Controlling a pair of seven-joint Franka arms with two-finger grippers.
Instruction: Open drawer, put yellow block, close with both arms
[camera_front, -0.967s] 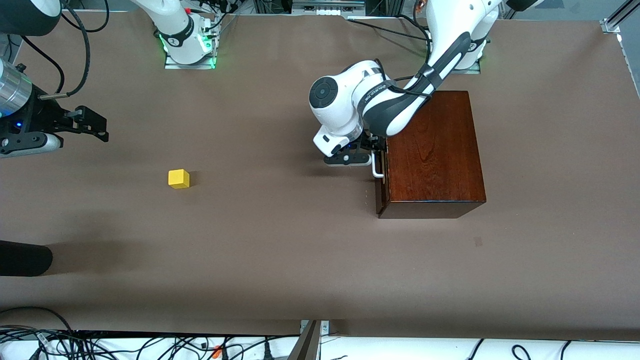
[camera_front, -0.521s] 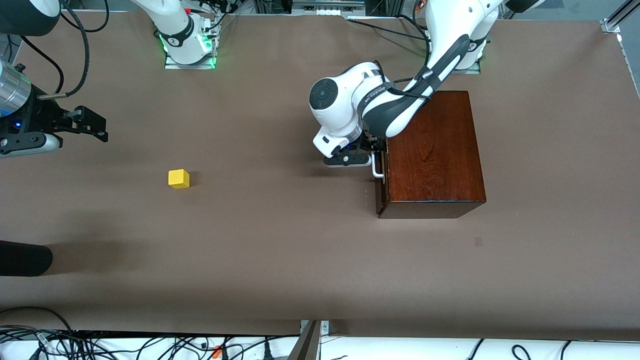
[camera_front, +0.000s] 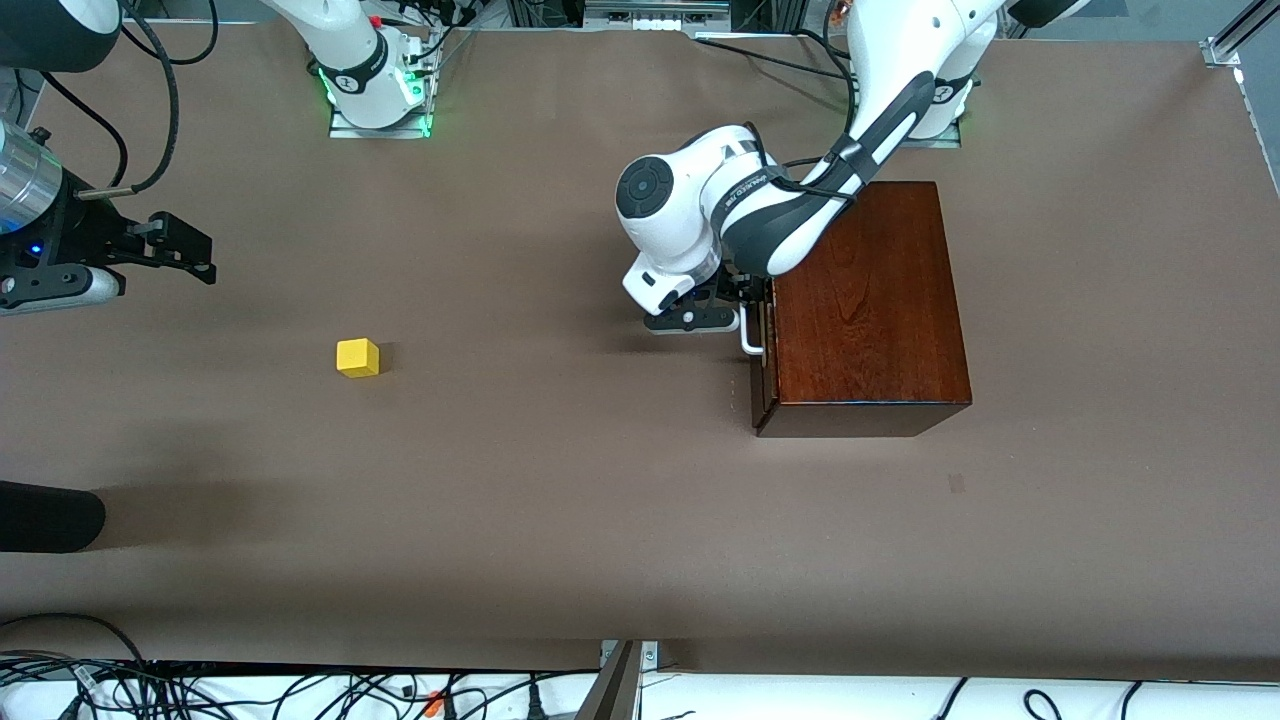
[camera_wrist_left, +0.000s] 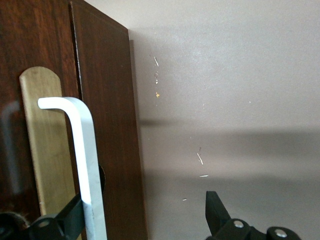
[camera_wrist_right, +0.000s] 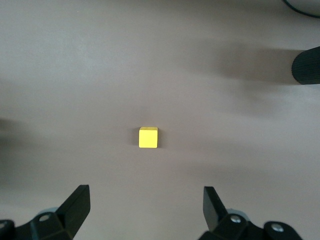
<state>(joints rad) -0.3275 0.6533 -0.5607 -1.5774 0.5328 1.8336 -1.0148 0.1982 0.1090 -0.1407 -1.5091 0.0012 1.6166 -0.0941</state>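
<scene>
The left gripper (camera_front: 737, 312) sits at the drawer (camera_front: 762, 350) with its fingers wide around the handle (camera_wrist_left: 80, 160), apparently not gripping. The right gripper (camera_wrist_right: 146, 210), fingers wide, hovers over the worktop (camera_front: 520, 480), the yellow block (camera_front: 358, 357) at its 4 o'clock in the front view.

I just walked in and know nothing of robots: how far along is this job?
Early. The drawer shows barely a crack. The left gripper is at its white handle, one finger behind the bar, open. The yellow block sits untouched on the table; the right gripper waits open above it. Loading and closing remain.

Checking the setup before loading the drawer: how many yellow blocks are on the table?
1. The yellow block lies on the table toward the right arm's end, apart from the box. None other shows.
</scene>
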